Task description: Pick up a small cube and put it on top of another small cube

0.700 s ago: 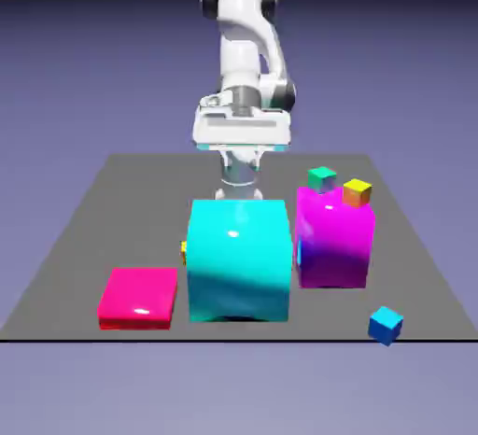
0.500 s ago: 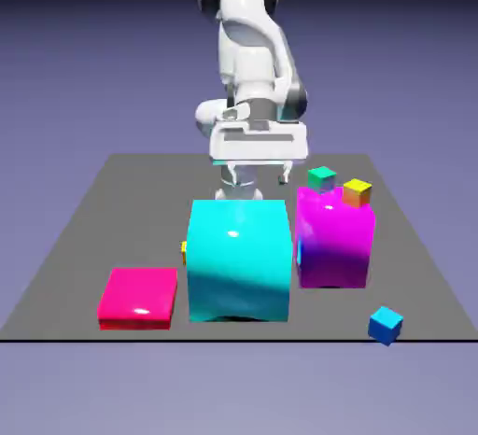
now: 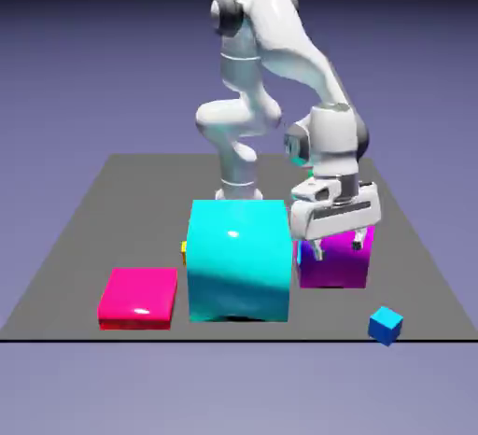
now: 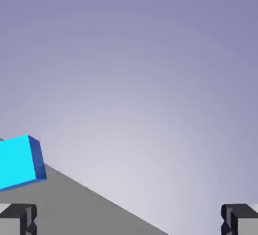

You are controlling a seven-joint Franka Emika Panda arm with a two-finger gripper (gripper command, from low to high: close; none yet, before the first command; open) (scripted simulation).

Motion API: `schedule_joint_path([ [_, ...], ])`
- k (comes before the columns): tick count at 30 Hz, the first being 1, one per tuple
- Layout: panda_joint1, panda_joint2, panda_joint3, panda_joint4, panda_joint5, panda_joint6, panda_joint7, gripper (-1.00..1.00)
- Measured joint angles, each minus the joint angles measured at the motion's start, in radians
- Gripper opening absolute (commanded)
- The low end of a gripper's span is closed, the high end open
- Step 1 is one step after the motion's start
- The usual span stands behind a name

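fingers (image 3: 337, 249) spread to their widest and gripping nothing, the white panda arm (image 3: 280, 46) had swung in under a second from above the big cyan block (image 3: 237, 260) across to the exterior view's right, its hand dropping until it hung in front of the magenta block (image 3: 332, 270) and hid that block's top from the outside camera. the tiny green and orange cubes seen on that side a moment earlier could no longer be made out behind the hand.

the small blue cube (image 3: 385, 324), the piece to be lifted, lay alone on the grey desk (image 3: 75, 237) near its front edge, at the exterior view's lower right, apart from the fingers and lower in the picture than they were. in the hand view the same cube (image 4: 20, 162) showed at the left edge, just above one grey fingertip (image 4: 17, 218), not between the pair, with the edge of the desk running past it and only backdrop beyond.

a flat pink slab (image 3: 138, 297) sat untouched at the exterior view's left, and a sliver of yellow (image 3: 184, 247) peeked from behind the cyan block.

the sweep appeared to be the approach to the pick: the hand had closed much of the gap to the blue cube, yet it would likely still need to come forward, sink and centre the cube between the fingers before any squeeze. no lifting or stacking had begun.
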Motion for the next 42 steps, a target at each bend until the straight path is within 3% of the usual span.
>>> schedule_joint_path([
  [10, 0.137, 0.344, 0.026, 0.277, -0.025, -0.180, -0.036, 0.00],
  [14, 0.145, 0.452, 0.015, 0.299, -0.035, -0.094, -0.029, 0.00],
  [15, 0.148, 0.487, 0.011, 0.306, -0.039, -0.066, -0.027, -1.00],
  [17, 0.148, 0.487, 0.011, 0.306, -0.038, -0.066, -0.028, -1.00],
  [42, 0.330, -0.419, 0.003, -0.125, 0.045, -0.532, -0.564, -1.00],
])
